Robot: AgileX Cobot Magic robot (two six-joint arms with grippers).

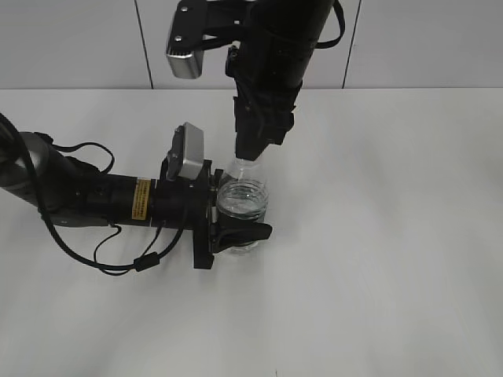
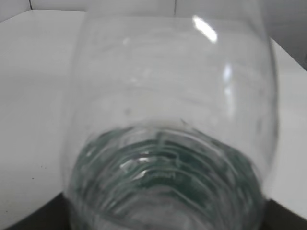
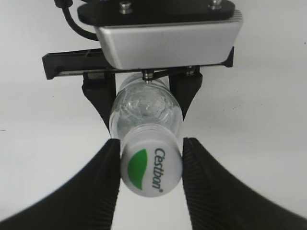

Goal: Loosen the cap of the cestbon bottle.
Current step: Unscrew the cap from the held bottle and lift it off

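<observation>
Right gripper point(image 3: 151, 167), seen from its own wrist: its two black fingers point(image 3: 103, 191) close on opposite sides of the cap point(image 3: 150, 165), both pads touching the white rim, so the cap is grasped. The cap's top shows a green leaf mark and the word "Cestbon". In the exterior view this gripper point(image 1: 250, 157) descends from the far side onto the bottle's top, hiding the cap.

Below the cap, the cestbon bottle point(image 3: 144, 112) stands upright on the white table point(image 1: 393, 236), a little left of the table's middle. The left gripper point(image 1: 236, 216), reaching in horizontally from the left, has its fingers on either side of the bottle's point(image 1: 242, 200) body and appears clamped on it, though actual pad contact is hard to confirm from this angle. In the left wrist view the clear ribbed bottle wall point(image 2: 172, 110) fills almost the whole picture, blurred by closeness, with a dark green tint showing low down.

A black cable point(image 1: 118, 255) loops beneath the left arm on the table's left side.
</observation>
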